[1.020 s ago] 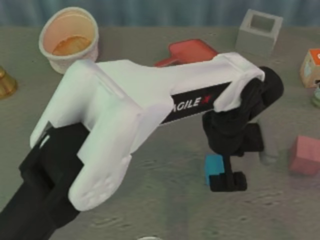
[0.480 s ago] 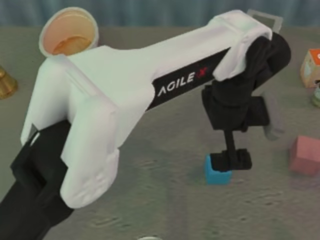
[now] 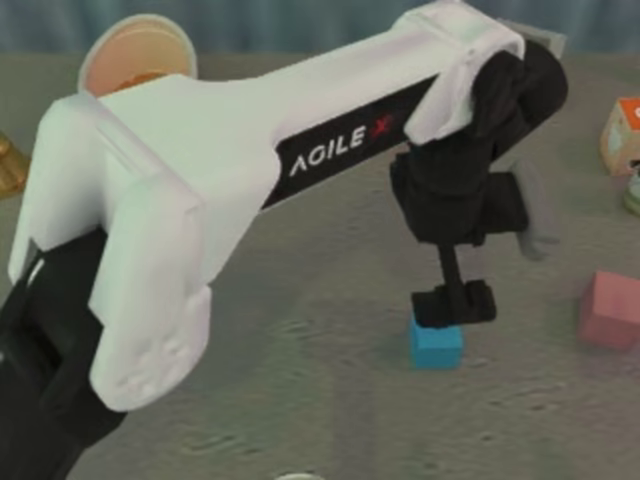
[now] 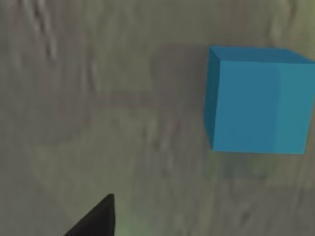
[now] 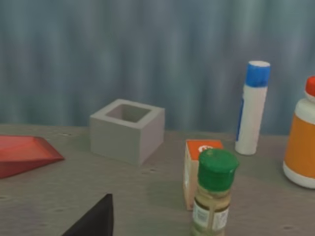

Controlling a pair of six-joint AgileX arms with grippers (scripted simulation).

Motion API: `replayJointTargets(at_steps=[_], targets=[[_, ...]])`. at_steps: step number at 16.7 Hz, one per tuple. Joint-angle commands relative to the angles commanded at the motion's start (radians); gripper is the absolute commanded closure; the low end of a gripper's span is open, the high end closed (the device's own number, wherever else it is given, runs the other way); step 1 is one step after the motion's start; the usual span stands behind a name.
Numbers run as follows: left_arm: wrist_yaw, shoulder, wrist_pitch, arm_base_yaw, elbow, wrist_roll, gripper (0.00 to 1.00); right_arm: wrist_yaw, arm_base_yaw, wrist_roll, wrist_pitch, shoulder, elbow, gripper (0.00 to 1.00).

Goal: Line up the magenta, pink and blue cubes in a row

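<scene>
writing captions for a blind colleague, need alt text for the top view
The left arm reaches across the grey table, its claw just above the blue cube. The pink cube sits at the right edge, a cream cup at the far left.

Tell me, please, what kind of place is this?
Probably a simulated tabletop test scene: a grey table with scattered toy cubes, such as the blue cube, household bottles like the green-capped bottle, and a plain curtain backdrop.

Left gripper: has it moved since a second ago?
Yes. The left gripper has gone up and off the blue cube, which stays put on the table, left of the pink cube.
</scene>
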Motion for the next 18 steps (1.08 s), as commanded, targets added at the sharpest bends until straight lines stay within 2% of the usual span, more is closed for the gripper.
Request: replayJointTargets(at_steps=[3, 7, 18], targets=[[-0.006, -0.153, 0.085, 0.071, -0.139, -0.045, 0.0, -0.002, 0.011, -0.082, -0.069, 0.11, 0.097, 0.0], [-0.017, -0.501, 0.261, 0.217, -0.446, -0.143, 0.0, -0.001, 0.029, -0.248, -0.212, 0.367, 0.286, 0.0], [-0.036, -1.727, 0.889, 0.668, -1.583, -0.463, 0.0, 0.008, 0.089, -0.796, -0.699, 1.339, 0.878, 0.0]])
